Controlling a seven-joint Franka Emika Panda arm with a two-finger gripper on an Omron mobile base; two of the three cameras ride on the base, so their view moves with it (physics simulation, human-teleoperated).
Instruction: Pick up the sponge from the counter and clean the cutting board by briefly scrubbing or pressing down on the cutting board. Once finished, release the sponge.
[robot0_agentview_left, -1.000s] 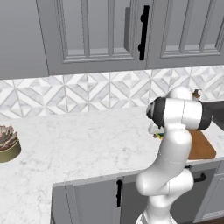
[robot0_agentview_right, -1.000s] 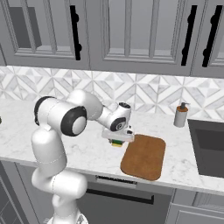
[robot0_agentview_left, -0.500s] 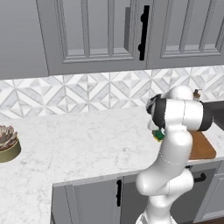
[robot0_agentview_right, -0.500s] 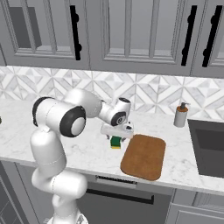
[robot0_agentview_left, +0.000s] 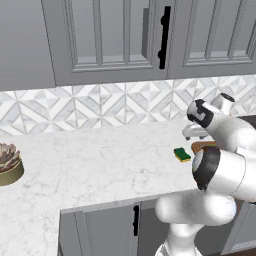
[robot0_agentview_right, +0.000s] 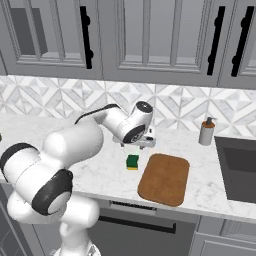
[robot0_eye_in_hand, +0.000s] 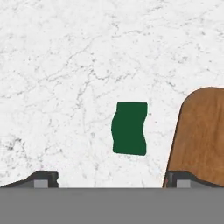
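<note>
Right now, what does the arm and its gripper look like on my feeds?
The arm is glossy white with rounded, bulbous links and dark grey-black joint bands. A thin dark cable arcs along the upper link. The gripper ends in two small dark finger tips with grey pads.

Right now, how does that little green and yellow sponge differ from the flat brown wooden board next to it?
The small green-topped yellow sponge is far smaller than the orange-brown wooden cutting board. The sponge is a thick little block with wavy sides; the board is thin and flat, with rounded corners. Both lie on the white marble counter, side by side, apart.
</note>
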